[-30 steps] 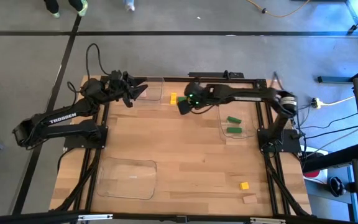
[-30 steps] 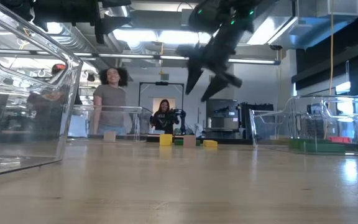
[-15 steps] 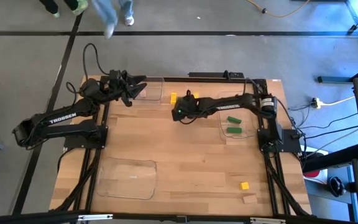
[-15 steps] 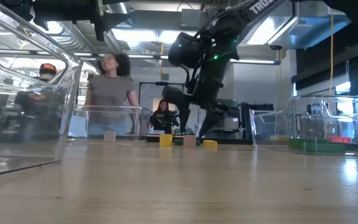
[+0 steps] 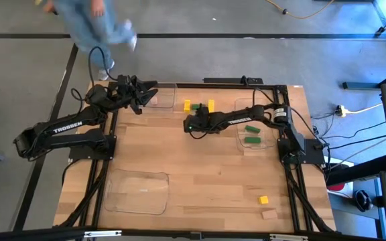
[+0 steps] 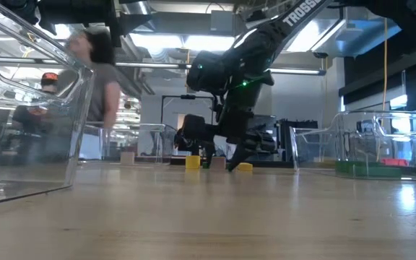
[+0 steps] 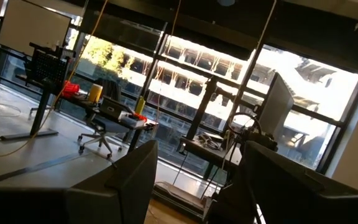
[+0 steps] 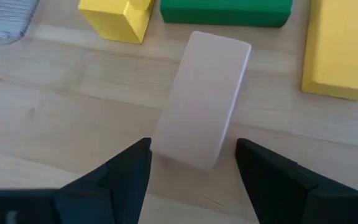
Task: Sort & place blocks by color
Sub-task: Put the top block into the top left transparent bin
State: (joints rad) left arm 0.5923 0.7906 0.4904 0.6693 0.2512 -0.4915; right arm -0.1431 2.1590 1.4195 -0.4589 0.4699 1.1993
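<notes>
1. The right gripper (image 8: 191, 163) is low over the far middle of the worktop (image 5: 200, 174), fingers spread wide on either side of a tan block (image 8: 202, 98), not touching it.
2. Just beyond the tan block lie a yellow cube (image 8: 117, 17), a green bar (image 8: 225, 11) and a yellow bar (image 8: 342, 46).
3. The left gripper (image 5: 141, 98) hovers over the far-left clear tray (image 5: 167, 100); its fingers are part open.

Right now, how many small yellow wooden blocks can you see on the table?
3. Two yellow wooden blocks at the far edge, one left of the right gripper, one beyond its arm; a third near the right front corner. Others may be hidden.
</notes>
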